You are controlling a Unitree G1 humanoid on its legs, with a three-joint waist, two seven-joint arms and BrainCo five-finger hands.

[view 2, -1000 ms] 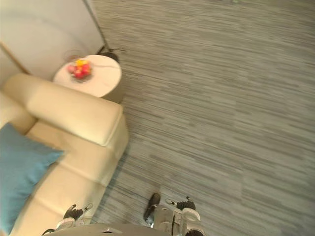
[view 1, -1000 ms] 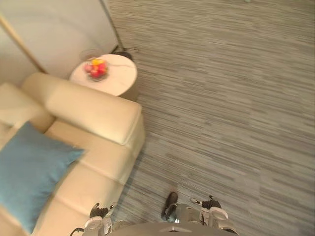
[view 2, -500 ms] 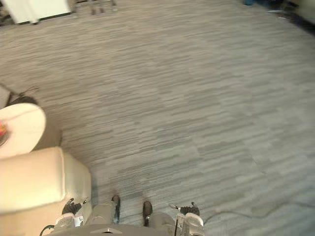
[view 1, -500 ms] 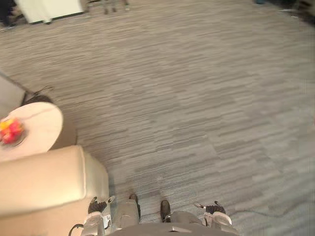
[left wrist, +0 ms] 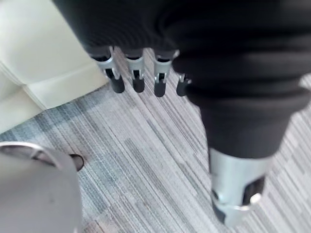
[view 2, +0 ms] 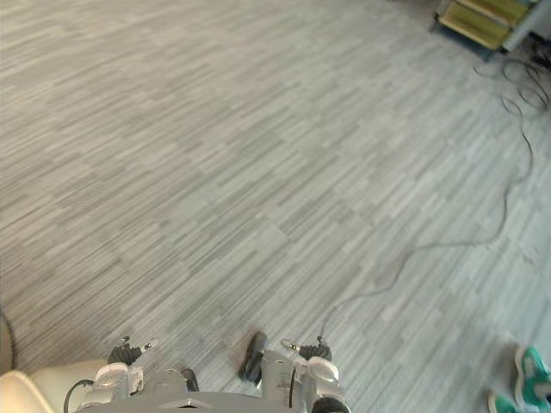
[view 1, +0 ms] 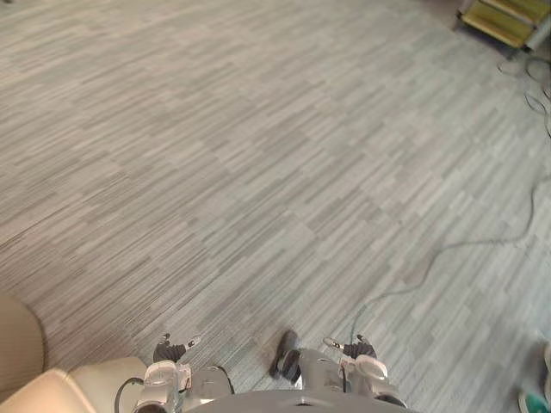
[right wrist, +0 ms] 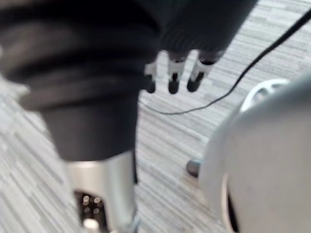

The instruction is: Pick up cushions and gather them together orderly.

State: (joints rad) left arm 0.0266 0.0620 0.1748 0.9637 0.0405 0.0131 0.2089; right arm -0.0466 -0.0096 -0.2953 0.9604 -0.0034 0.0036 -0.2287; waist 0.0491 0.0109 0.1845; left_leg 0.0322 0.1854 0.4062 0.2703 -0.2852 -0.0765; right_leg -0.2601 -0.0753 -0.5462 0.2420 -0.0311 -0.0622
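Mostly grey carpet (view 1: 258,172): short striped planks in mixed grey tones, laid on a diagonal, covering the whole floor out to the far edge of the room. Cream sofa (view 1: 77,387), one rounded corner at the near left, smooth leather-like upholstery with a seam between panels in the left wrist view (left wrist: 43,53). Tan rounded shape (view 1: 17,344) at the left edge just behind the sofa corner, can't tell what it is. Low yellow-green rack (view 1: 501,19) at the far right corner, standing on the carpet. Thin grey cable (view 1: 448,249) lying on the carpet, curving from the far right side in toward the near middle; more loose loops of it (view 2: 527,86) near the rack. Teal shoes (view 2: 523,379) of a person at the near right edge, on the carpet, well apart from the sofa.

Left hand (view 1: 170,351) low at the near left, just beside the sofa corner; its fingers (left wrist: 136,82) hang straight and relaxed over the carpet, grasping nothing. Right hand (view 1: 353,348) low at the near middle-right, fingers (right wrist: 172,77) likewise loose and straight over bare carpet, nothing in them. Where the cushions lie cannot be told from these views.
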